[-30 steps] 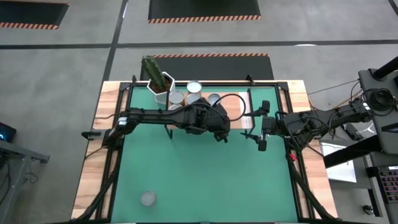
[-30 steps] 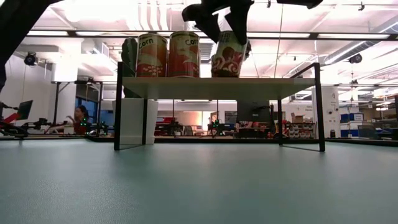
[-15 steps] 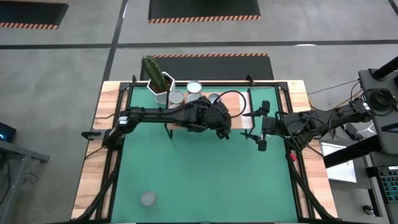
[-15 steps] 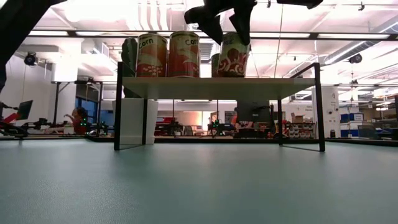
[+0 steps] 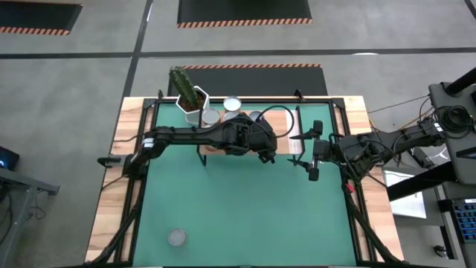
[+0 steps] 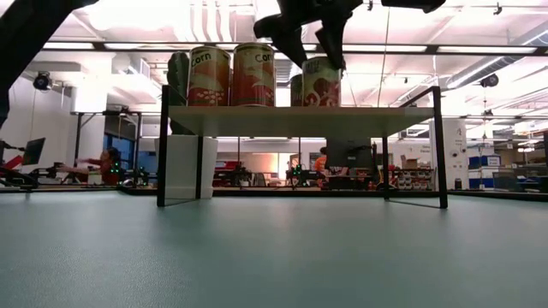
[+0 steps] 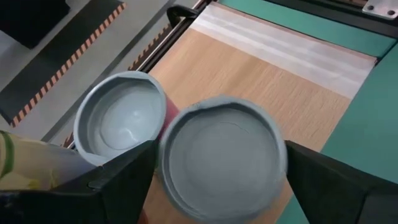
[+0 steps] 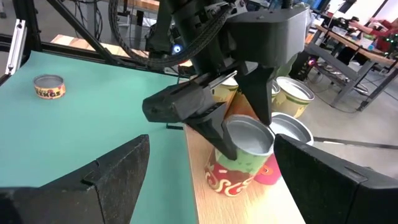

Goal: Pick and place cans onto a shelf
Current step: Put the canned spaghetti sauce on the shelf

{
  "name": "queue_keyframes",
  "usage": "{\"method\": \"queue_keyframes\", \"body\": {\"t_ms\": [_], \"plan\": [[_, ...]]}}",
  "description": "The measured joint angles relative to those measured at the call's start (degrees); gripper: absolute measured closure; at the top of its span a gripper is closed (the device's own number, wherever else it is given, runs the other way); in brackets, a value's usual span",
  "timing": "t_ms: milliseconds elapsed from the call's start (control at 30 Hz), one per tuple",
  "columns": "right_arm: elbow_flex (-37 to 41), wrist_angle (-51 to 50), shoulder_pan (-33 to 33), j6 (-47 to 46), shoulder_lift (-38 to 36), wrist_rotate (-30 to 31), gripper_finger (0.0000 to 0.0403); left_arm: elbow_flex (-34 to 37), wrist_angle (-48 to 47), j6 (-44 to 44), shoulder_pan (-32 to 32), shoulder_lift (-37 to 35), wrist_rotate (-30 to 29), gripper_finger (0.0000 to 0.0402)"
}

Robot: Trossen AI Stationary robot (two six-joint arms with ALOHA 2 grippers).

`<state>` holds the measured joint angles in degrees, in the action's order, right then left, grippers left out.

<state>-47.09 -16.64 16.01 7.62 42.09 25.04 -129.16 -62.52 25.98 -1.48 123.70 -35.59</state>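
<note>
My left gripper [image 5: 260, 143] is open around a can with red and green swirls [image 6: 321, 82] over the shelf [image 6: 300, 121], a light-wood top on a thin black frame. The can's silvery top [image 7: 221, 165] fills the left wrist view between the two fingers. Other cans stand on the shelf: two red "Corn" cans [image 6: 209, 77] [image 6: 253, 75], and one close beside this can [image 7: 118, 118]. A short can [image 5: 176, 237] stands on the green mat near the front left. My right gripper [image 5: 312, 151] is open and empty, right of the shelf. My left gripper has the can between its two fingers, one on each side just below the top rim [image 7: 164, 163]. The fingers [image 8: 214, 127] come from above, slanting down. The can stands upright with its bottom [image 8: 227, 182] on the shelf's wood top.
A cactus in a white hexagonal pot [image 5: 192, 100] stands at the shelf's far left end. The shelf's wood top [image 7: 249, 81] shows bare toward its pale striped end [image 7: 280, 46]. The green mat [image 5: 245, 216] lies in front of the shelf.
My left gripper has gone a little toward the table's far edge. The can, tilted a second ago, now stands upright with its bottom on the shelf top beside the other cans.
</note>
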Motion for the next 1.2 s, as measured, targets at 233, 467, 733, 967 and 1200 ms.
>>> {"method": "queue_keyframes", "body": {"t_ms": [233,467,733,967,1200], "plan": [[0.0,0.0,0.0,0.0,0.0,0.0,0.0071,0.0,0.0,-0.5,0.0,0.0,0.0,0.0042],[0.0,-0.2,0.0,-0.1,0.0,0.0,0.0071,-2.0,-1.6,-4.7,-1.5,-0.1,0.1,0.0027],[0.2,-0.3,0.0,-0.7,0.1,0.0,0.0073,-4.9,-5.8,-11.2,-8.3,-2.2,-2.0,0.0027],[0.3,-0.2,0.0,-1.7,1.8,0.0,0.0076,-4.7,-21.0,-8.1,-15.5,-3.7,-21.3,0.0032],[-2.3,2.7,-0.1,-1.0,7.1,0.0,0.0076,3.1,-25.2,-7.7,-21.5,-8.9,-25.4,0.0039]]}}
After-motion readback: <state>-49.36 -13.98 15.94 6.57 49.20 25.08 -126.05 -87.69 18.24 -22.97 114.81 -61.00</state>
